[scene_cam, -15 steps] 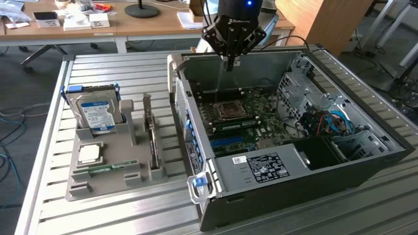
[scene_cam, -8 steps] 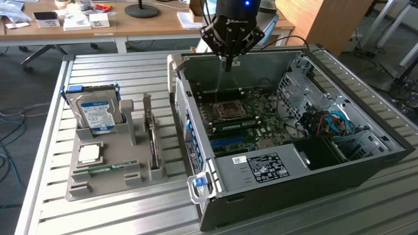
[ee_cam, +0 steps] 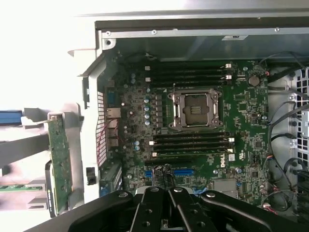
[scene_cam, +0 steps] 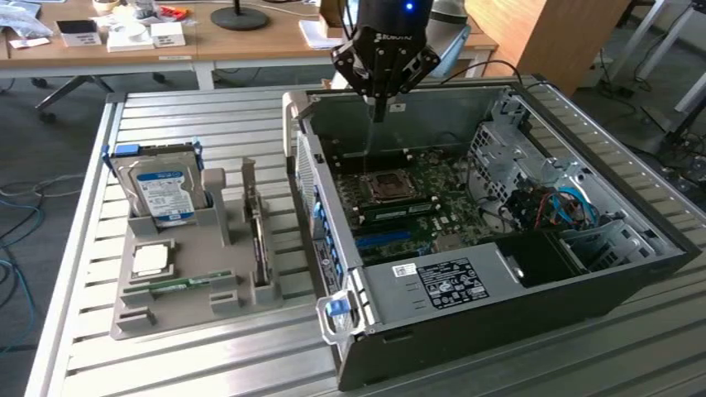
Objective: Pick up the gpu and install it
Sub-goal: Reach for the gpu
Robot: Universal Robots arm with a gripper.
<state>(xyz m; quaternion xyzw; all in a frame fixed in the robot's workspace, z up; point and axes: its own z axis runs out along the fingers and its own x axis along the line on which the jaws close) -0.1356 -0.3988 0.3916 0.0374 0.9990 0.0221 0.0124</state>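
While the gripper (scene_cam: 379,114) is being held closed and empty over the motherboard (scene_cam: 419,198), the gpu (scene_cam: 256,231) is being propped upright in the holder (scene_cam: 210,281) at its exterior-view 7 o'clock, so a case wall (scene_cam: 312,190) strike is being risked.

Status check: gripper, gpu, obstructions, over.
Gripper shut, empty, over the open case. Gpu on edge in grey holder beside case, untouched. Case wall between them.

The gripper (scene_cam: 379,107) above the open computer case (scene_cam: 485,339)
It was pinched shut and empty at upper centre; the gpu (scene_cam: 258,236) stood on edge in the grey holder (scene_cam: 188,306), centre left.
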